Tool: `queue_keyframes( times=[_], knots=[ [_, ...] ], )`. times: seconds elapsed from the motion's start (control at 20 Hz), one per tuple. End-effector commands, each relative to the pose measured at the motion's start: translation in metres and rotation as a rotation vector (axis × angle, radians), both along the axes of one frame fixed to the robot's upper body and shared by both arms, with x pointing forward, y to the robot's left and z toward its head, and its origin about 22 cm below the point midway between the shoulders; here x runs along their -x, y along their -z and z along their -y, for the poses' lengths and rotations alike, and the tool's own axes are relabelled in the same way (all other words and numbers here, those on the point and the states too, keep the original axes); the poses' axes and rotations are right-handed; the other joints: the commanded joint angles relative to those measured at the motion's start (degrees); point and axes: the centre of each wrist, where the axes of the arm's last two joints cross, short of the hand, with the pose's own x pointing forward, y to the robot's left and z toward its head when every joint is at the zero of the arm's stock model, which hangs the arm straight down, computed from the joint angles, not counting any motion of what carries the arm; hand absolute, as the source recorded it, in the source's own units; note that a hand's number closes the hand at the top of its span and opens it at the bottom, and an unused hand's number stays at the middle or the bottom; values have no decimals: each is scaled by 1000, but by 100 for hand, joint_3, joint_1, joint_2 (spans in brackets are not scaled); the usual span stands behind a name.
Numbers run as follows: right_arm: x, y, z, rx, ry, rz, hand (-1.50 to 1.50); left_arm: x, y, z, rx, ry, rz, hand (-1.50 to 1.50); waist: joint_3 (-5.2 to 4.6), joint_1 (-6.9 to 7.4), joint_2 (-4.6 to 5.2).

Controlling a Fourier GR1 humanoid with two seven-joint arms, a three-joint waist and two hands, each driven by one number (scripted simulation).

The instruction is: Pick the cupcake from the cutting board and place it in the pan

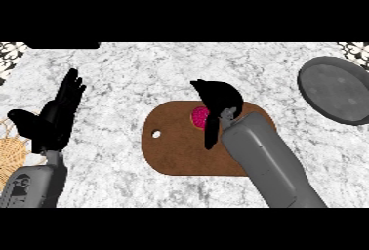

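A brown cutting board [180,151] with a small hole lies in the middle of the marble counter. On it sits the cupcake [198,116], of which only a pink-red patch shows. My right hand [220,100] is over the cupcake, fingers curled round it and the thumb reaching down its right side. The dark grey pan [338,90] lies at the right edge of the counter, apart from the board. At the left, my left hand [54,119] rests open with its fingers up.
A woven basket [10,146] shows at the left edge, partly behind my left forearm. The counter's patterned corners show at the top left and top right.
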Motion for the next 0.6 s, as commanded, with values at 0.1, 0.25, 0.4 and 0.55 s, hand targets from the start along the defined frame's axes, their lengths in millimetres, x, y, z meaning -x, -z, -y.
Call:
queue_keyframes(
  times=[0.1, 0.25, 0.4, 0.55],
  knots=[
    [-10, 17, -13, 38, 2, -7, -150, -5, 3, 6, -15, 1, -7, 0, 0, 21, 7],
    [-15, 29, -12, 62, -3, -42, -150, 0, 10, -4, -14, 13, 8, 0, 0, 24, 10],
    [-3, 44, -13, 70, -3, -66, -150, 5, 0, 2, 4, -4, 6, 0, 1, 26, 0],
    [-10, 42, 3, 64, -15, -91, -150, -16, 13, 3, -8, -8, 1, 0, -1, -31, 5]
  ],
)
